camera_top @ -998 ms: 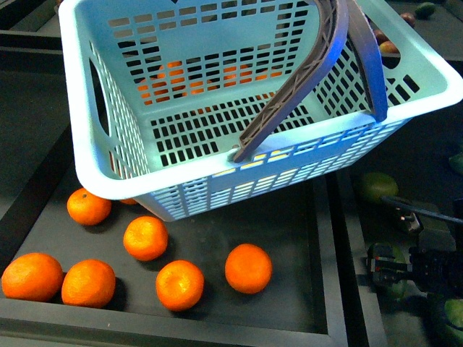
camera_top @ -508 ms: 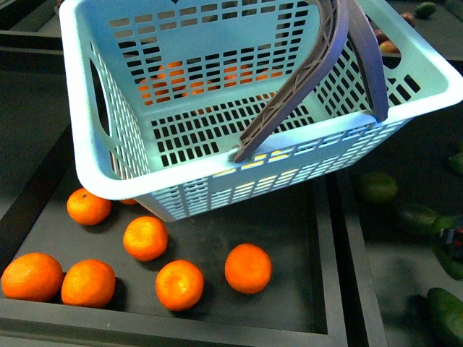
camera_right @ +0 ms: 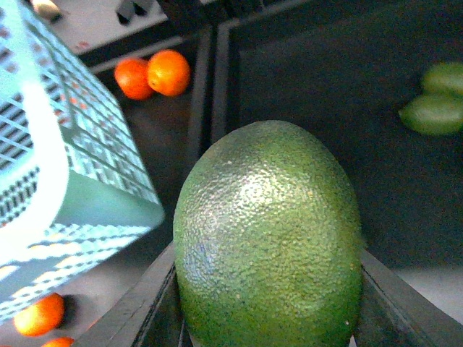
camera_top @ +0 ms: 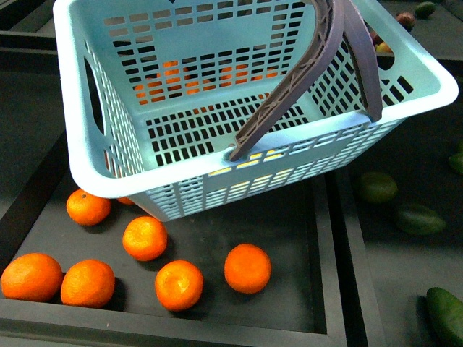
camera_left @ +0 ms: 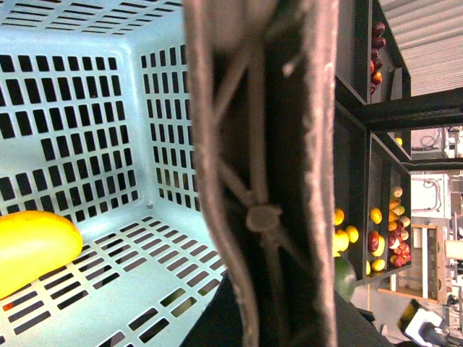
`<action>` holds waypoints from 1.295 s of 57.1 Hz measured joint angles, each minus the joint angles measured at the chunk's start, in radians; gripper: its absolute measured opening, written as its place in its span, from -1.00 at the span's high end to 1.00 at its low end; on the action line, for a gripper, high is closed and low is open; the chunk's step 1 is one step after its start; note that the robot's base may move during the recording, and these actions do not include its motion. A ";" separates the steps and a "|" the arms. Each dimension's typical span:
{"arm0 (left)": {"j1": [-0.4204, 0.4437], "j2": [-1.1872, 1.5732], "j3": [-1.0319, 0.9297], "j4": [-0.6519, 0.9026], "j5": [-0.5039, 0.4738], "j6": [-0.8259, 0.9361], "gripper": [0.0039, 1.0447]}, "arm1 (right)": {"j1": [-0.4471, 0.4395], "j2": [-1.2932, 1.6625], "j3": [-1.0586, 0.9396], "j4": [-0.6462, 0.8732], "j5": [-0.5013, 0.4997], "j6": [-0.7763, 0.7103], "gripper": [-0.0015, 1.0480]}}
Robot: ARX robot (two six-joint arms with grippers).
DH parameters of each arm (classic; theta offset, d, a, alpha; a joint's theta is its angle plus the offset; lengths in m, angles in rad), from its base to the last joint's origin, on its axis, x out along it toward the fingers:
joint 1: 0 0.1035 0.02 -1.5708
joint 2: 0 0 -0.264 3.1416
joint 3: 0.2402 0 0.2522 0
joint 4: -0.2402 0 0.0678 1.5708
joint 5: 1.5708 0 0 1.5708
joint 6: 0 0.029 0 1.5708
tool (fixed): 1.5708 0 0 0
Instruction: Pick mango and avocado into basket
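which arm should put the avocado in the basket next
Right. Its gripper holds the avocado, with the basket just beside it. The left sits close against the basket's handle, so it looks occupied.

**Backdrop: black produce trays, shelving behind**

Front: two matte black trays sit side by side, left tray (camera_top: pixel 289 217) and right tray (camera_top: pixel 405 282), split by a raised black rim (camera_top: pixel 340 238). A dark ledge (camera_top: pixel 29 43) runs along the far left. The light is even, with only soft shadows on the tray floors.

Left wrist: black shelving (camera_left: pixel 362 79) has compartments stocked with yellow and red fruit (camera_left: pixel 376 215). A heavy dark beam (camera_left: pixel 412 112) crosses it. Beyond it is a grey corrugated panel (camera_left: pixel 427 36). There's pale equipment (camera_left: pixel 441 195) at the far end, too small to identify.

Right wrist: a black divider (camera_right: pixel 217 87) stands between two dark tray floors.
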 joint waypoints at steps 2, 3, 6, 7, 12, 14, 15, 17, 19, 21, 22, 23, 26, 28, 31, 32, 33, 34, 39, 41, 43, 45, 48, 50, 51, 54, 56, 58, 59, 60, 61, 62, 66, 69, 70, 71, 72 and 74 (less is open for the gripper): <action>0.000 0.000 0.000 0.000 0.001 0.000 0.89 | 0.022 -0.033 0.000 -0.002 0.002 0.016 0.00; 0.000 0.000 0.000 0.000 0.002 0.000 0.89 | 0.029 -0.038 0.000 -0.002 0.003 0.022 0.00; 0.000 0.000 0.000 0.000 0.003 0.000 0.89 | 0.074 -0.087 0.001 -0.002 0.021 0.054 0.00; 0.000 0.000 0.000 0.000 0.003 -0.001 0.89 | 0.093 -0.100 0.003 -0.002 0.032 0.066 0.00; 0.000 0.000 0.000 0.000 0.003 0.000 0.89 | 0.190 -0.123 0.023 0.008 0.096 0.109 0.00; 0.000 0.000 0.000 0.000 0.002 0.000 0.89 | 0.237 -0.120 0.039 0.013 0.137 0.123 0.00; 0.000 0.000 0.000 0.000 0.002 0.000 0.89 | 0.272 -0.114 0.053 0.021 0.166 0.126 0.00; 0.000 0.000 0.000 0.000 0.001 0.000 0.89 | 0.319 -0.099 0.077 0.029 0.207 0.129 0.00; 0.000 0.000 0.000 0.000 -0.001 0.000 0.89 | 0.365 -0.077 0.108 0.032 0.243 0.139 0.00; 0.000 0.000 0.000 0.000 -0.001 0.000 0.89 | 0.399 -0.061 0.131 0.033 0.269 0.144 0.00; 0.000 0.000 0.000 0.000 -0.001 0.000 0.89 | 0.420 -0.049 0.146 0.034 0.289 0.147 0.00; 0.000 0.000 0.000 0.000 0.000 0.000 0.89 | 0.431 -0.043 0.154 0.034 0.299 0.149 0.00; 0.000 0.000 0.000 0.000 0.000 0.000 0.89 | 0.482 -0.014 0.192 0.034 0.336 0.163 0.00; 0.000 0.000 0.000 0.000 -0.001 0.000 0.89 | 0.510 0.002 0.213 0.033 0.358 0.165 0.00; 0.000 0.000 0.000 0.000 -0.001 0.000 0.89 | 0.547 0.023 0.241 0.030 0.389 0.166 0.00; 0.000 0.000 0.000 0.000 0.000 0.000 0.89 | 0.565 0.034 0.256 0.029 0.403 0.166 0.00; 0.000 0.000 0.000 0.000 0.000 0.000 0.89 | 0.573 0.039 0.263 0.028 0.410 0.166 0.00; 0.000 0.000 0.000 0.000 0.000 0.000 0.89 | 0.588 0.051 0.277 0.026 0.426 0.165 0.00; 0.000 0.000 0.000 0.000 0.000 0.000 0.89 | 0.646 0.114 0.337 0.013 0.500 0.156 0.00; 0.000 0.000 0.000 0.000 0.000 0.000 0.89 | 0.658 0.134 0.354 0.006 0.521 0.157 0.00; 0.000 0.000 0.000 0.000 0.000 0.000 0.89 | 0.668 0.155 0.368 -0.002 0.541 0.159 0.00; 0.000 0.000 0.000 0.000 0.001 0.000 0.89 | 0.677 0.179 0.381 -0.007 0.559 0.158 -0.02; 0.000 0.000 0.000 0.000 0.002 -0.001 0.89 | 0.682 0.195 0.387 -0.011 0.578 0.163 -0.17; 0.000 0.000 0.000 0.000 0.002 0.000 0.89 | 0.683 0.204 0.387 -0.015 0.589 0.166 -0.28; 0.000 0.000 0.000 0.000 0.002 0.000 0.89 | 0.684 0.208 0.387 -0.016 0.592 0.168 -0.34; 0.000 0.000 0.000 0.000 0.000 0.000 0.89 | 0.684 0.210 0.386 -0.018 0.597 0.173 -0.48; 0.000 0.000 0.000 0.000 -0.001 0.000 0.89 | 0.682 0.206 0.386 -0.018 0.596 0.178 -0.64; 0.000 0.000 0.000 0.000 -0.001 0.000 0.89 | 0.678 0.195 0.380 -0.018 0.596 0.180 -0.78; 0.000 0.000 0.000 0.000 0.000 0.002 0.89 | 0.675 0.186 0.374 -0.018 0.595 0.181 -0.84; 0.000 0.000 0.000 0.000 0.000 0.002 0.89 | 0.673 0.181 0.370 -0.019 0.595 0.181 -0.87; 0.000 0.000 0.000 0.000 0.000 0.004 0.89 | 0.669 0.170 0.363 -0.023 0.595 0.184 -0.89; 0.000 0.000 0.000 0.000 0.002 0.003 0.89 | 0.667 0.164 0.358 -0.025 0.595 0.183 -0.89; 0.000 0.001 0.000 0.000 -0.001 -0.003 0.89 | 0.643 0.087 0.306 -0.053 0.591 0.180 -0.84; 0.000 0.001 0.000 0.000 0.000 -0.001 0.89 | 0.620 0.029 0.268 -0.076 0.591 0.178 -0.85; 0.000 0.001 0.000 0.000 -0.001 -0.001 0.89 | 0.614 0.016 0.260 -0.082 0.591 0.178 -0.85; 0.000 0.001 0.000 0.000 -0.001 -0.002 0.89 | 0.602 -0.013 0.244 -0.097 0.591 0.178 -0.85; 0.000 0.001 0.000 0.000 -0.002 -0.002 0.89 | 0.589 -0.040 0.229 -0.114 0.591 0.178 -0.85; 0.000 0.001 0.000 0.000 -0.003 -0.001 0.89 | 0.571 -0.082 0.206 -0.137 0.591 0.179 -0.85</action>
